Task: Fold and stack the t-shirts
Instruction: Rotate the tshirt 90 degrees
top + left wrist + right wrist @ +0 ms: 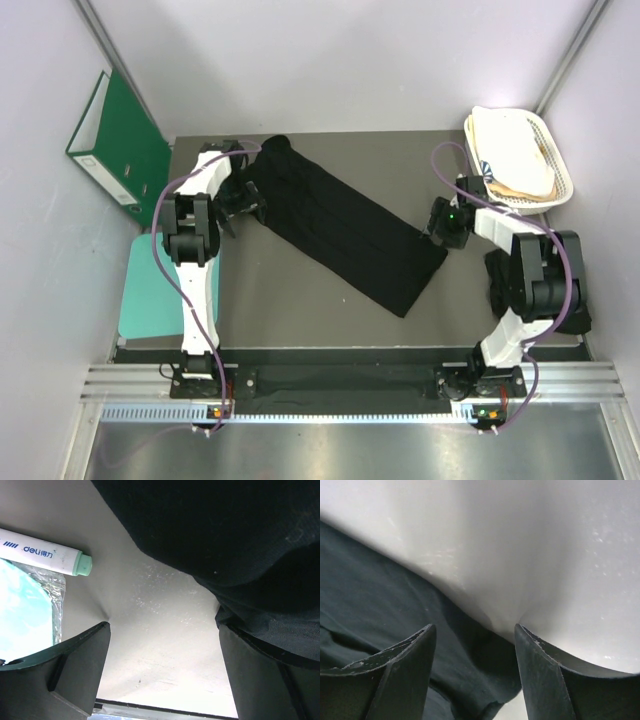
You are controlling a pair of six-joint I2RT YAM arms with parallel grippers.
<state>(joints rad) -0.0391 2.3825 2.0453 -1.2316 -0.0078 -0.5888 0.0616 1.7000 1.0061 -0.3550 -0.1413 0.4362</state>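
One black t-shirt (340,225) lies folded into a long strip, running diagonally across the table from the far left to the middle right. My left gripper (240,205) hovers at the strip's far-left edge. In the left wrist view this left gripper (162,627) is open over bare table, and the black cloth (225,535) reaches its right finger (255,680). My right gripper (441,232) sits at the strip's near-right end. In its wrist view the right gripper (475,627) is open, with the shirt's corner (470,675) lying between the fingers, not pinched.
A green binder (115,150) leans against the left wall. A white basket (553,150) holding cream cloth stands at the far right corner. A teal mat (150,290) lies left of the table. A white marker with a teal cap (45,557) lies near the left gripper.
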